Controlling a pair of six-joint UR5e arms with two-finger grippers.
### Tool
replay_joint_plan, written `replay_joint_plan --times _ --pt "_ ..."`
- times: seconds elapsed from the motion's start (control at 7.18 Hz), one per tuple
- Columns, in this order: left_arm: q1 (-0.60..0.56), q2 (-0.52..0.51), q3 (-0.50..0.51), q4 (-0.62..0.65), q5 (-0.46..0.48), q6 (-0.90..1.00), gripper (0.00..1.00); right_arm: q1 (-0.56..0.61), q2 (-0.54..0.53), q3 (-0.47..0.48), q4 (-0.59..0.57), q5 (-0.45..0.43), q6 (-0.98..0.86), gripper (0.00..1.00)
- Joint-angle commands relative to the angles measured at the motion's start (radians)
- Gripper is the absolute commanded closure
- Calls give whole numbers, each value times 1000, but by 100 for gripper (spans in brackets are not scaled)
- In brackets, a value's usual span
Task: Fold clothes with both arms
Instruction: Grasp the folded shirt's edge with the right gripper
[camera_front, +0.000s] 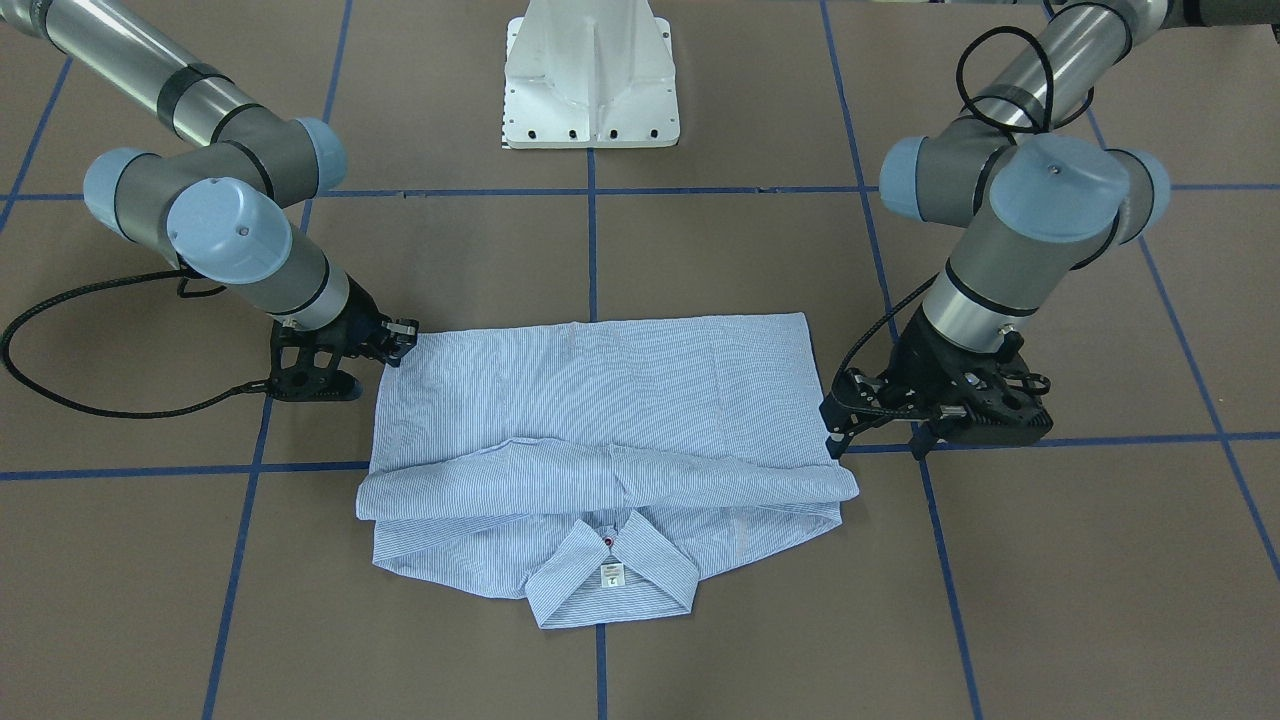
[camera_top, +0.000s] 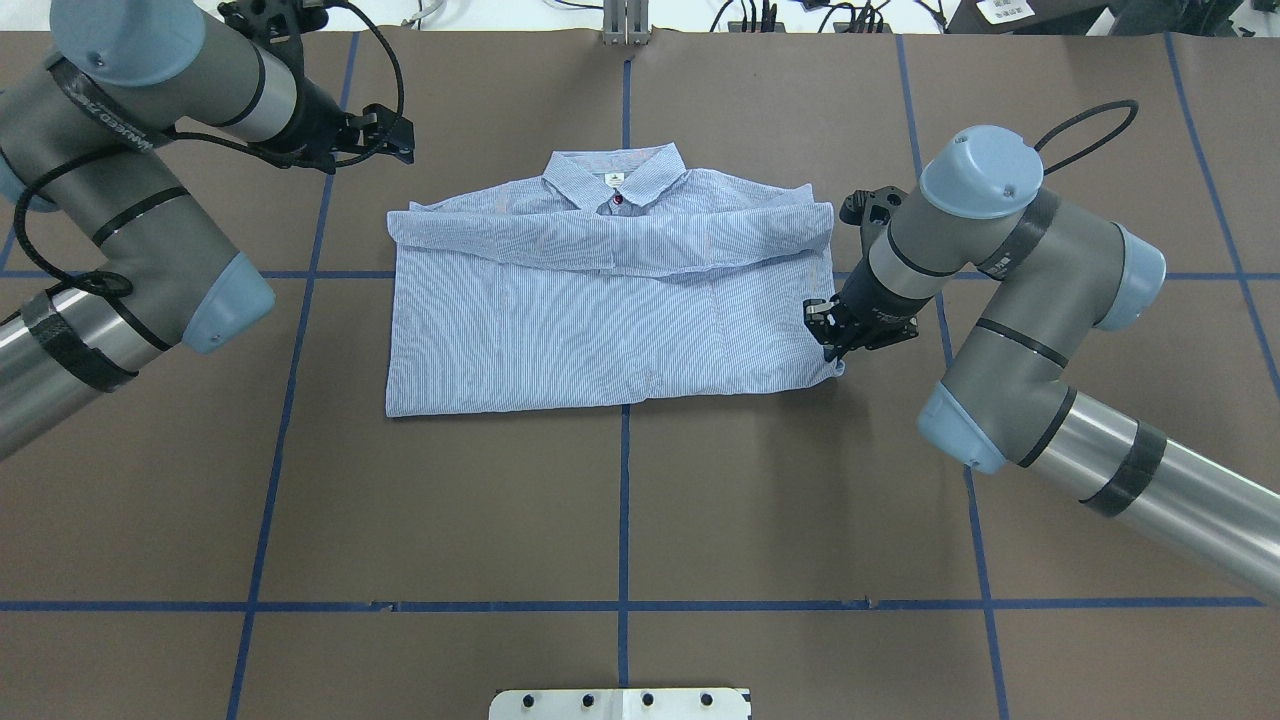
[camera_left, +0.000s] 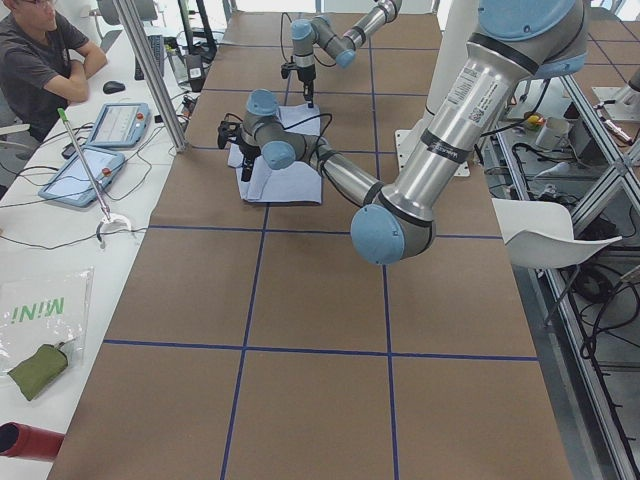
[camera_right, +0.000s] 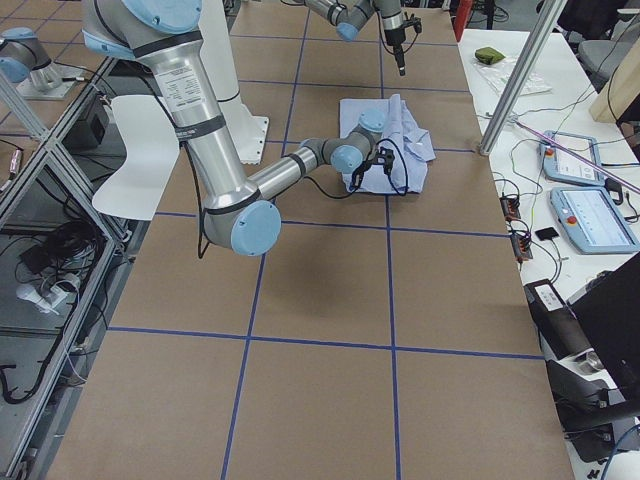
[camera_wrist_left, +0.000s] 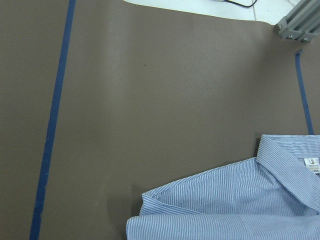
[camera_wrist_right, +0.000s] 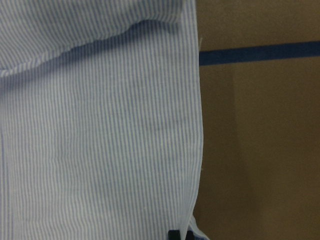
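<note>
The clothes are one light blue striped shirt (camera_front: 620, 390) (camera_top: 600, 320), folded into a rectangle and lying flat on the brown table. Its collar, white label and a dark button sit on the edge far from the robot. My right gripper (camera_top: 828, 345) (camera_front: 405, 340) is at table level on the shirt's corner nearest the robot. In the right wrist view its fingertips (camera_wrist_right: 175, 234) stand close together on the fabric's edge (camera_wrist_right: 197, 150), shut on it. My left gripper (camera_top: 405, 140) (camera_front: 878, 440) hangs open above bare table beside the collar end, holding nothing. Its wrist view shows the shirt's collar end, bare table and blue tape.
Blue tape lines (camera_top: 624, 500) cross the brown table. The white pedestal base (camera_front: 590, 80) stands behind the shirt. A person (camera_left: 40, 60) sits at a side desk with tablets (camera_left: 85, 175). An aluminium post (camera_top: 625, 20) stands at the far table edge.
</note>
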Motion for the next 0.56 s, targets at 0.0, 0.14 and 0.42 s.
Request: replay_joint_plan --times 0.0,0.14,0.42 --pt "0 0 1 0 2 0 1 4 0 2 0 -3 0 72" --pt "0 0 1 0 2 0 1 4 0 2 0 -5 1 47" --pt "0 0 1 0 3 0 1 4 0 2 0 -8 12 34"
